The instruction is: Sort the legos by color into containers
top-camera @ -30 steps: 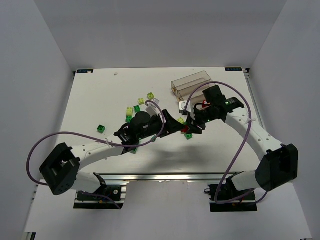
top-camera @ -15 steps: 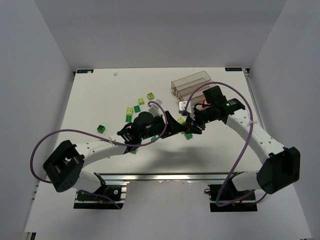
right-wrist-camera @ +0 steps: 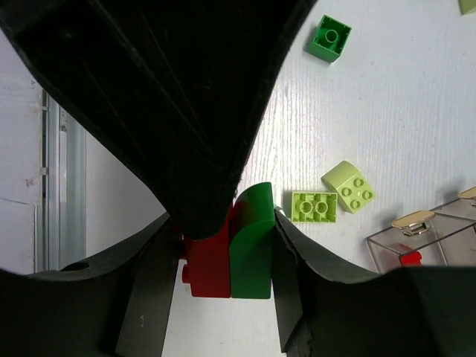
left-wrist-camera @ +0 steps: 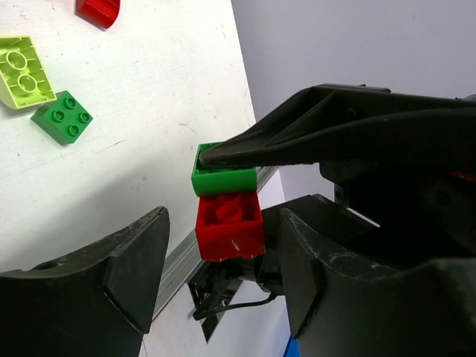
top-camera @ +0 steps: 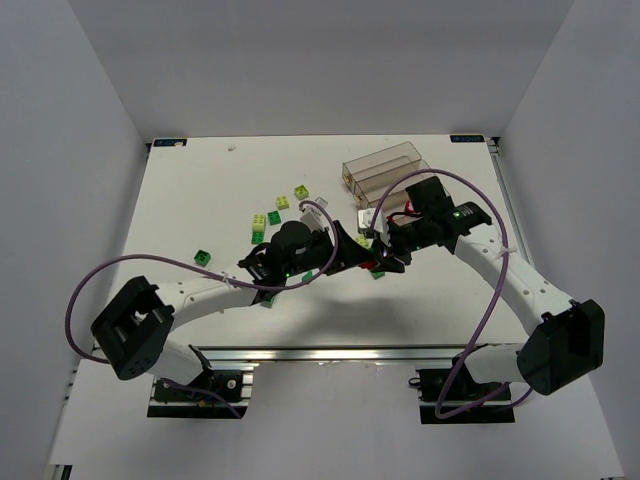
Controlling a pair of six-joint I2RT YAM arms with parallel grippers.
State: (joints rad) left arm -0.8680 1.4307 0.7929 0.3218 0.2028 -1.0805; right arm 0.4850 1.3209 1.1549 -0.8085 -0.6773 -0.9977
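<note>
Table: white top (top-camera: 190,200); both arms meet over its middle.
Containers: row of clear bins (top-camera: 385,168) on the far right part of the table, near the two grippers. The right wrist view shows a red piece (right-wrist-camera: 405,258) in the nearest bin.
Right gripper: (right-wrist-camera: 223,245) jaws clamped on the stack, which fills the gap between them.
Left gripper: (left-wrist-camera: 223,230) jaws apart, one finger on each side of the red brick, with a gap on both sides and neither touching.
Stack: green brick (left-wrist-camera: 223,178) pressed onto red brick (left-wrist-camera: 229,227), held off the table between the two grippers.
Loose legos: green (top-camera: 202,257) alone at the left. A yellow-green and green cluster (top-camera: 283,202) lies left of the grippers, and more lie near the bins (right-wrist-camera: 314,207).
Step in hand: judged to be separating the two colours so that each can go to its own bin.
Method: centre the left fingers on the red brick only, clear of the green, and grip its flat sides squarely. Then peel with a slight tilt while the right gripper holds firm, rather than pulling straight.
Risk: a pinch across the seam would lock the pair, and a sudden release could fling a brick off the near edge.
</note>
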